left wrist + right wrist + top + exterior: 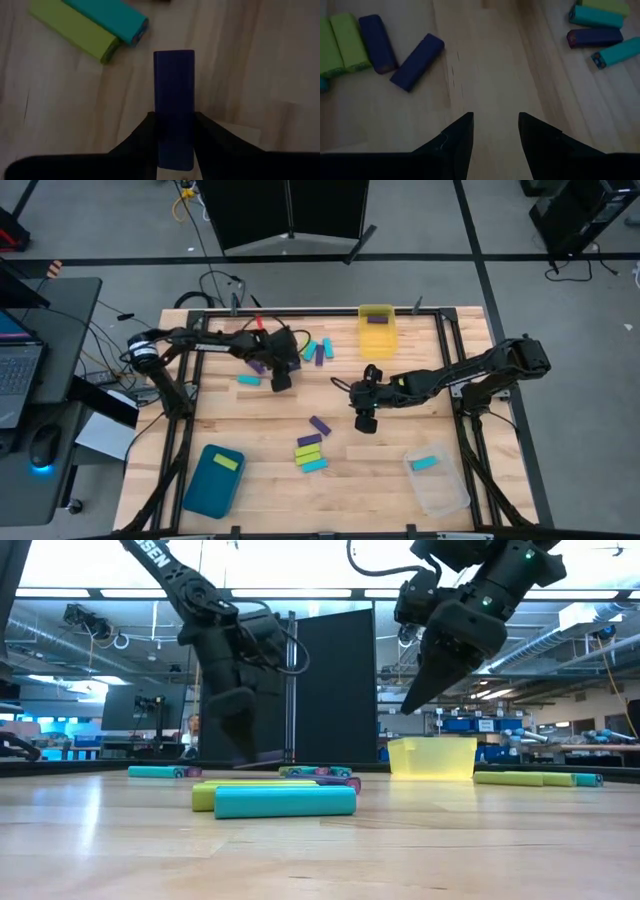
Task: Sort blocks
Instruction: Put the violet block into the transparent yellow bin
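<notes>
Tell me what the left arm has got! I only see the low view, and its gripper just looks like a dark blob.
Observer: The wrist view shows it. The left gripper is shut on a held purple block, which sticks out past the fingers.
Operator: Is the other arm holding one too?
Observer: No. The right gripper is open with nothing between its fingers, only bare wood under it.
Operator: Is anything inside the yellow bin? I can't see in.
Observer: From above, one other purple block lies in the yellow bin.
</notes>
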Controlling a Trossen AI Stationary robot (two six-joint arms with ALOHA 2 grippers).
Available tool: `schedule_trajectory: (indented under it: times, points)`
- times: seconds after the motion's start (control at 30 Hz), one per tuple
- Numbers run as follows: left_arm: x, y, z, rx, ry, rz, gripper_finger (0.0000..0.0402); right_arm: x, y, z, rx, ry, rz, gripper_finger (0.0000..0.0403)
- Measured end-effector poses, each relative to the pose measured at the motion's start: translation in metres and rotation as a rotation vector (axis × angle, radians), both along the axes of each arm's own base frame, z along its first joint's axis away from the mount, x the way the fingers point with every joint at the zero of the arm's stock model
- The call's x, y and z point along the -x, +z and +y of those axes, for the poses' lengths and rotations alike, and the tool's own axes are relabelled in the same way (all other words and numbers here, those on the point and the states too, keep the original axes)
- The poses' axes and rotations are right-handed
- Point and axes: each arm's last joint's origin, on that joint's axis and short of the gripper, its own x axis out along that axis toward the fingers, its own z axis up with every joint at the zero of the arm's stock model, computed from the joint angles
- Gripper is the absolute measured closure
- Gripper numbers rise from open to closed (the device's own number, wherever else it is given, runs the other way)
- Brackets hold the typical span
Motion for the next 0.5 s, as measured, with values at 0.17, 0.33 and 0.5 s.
schedule_trajectory:
  times: [0.17,0.33,0.5]
  points:
    - [-0.006,0.001,-0.014,-0.009,-0.033,-0.005,0.0304,0.000,0.000,0.000,-0.012,-0.015,-0.005,0.0235]
    - [-0.009,0.002,-0.021,-0.004,-0.027,-0.015,0.0304,-0.001,0.001,0.000,-0.016,-0.018,-0.023,0.0235]
    - [-0.015,0.001,-0.032,0.009,-0.046,-0.058,0.0304,-0.006,0.005,0.001,-0.029,-0.012,-0.081,0.0235]
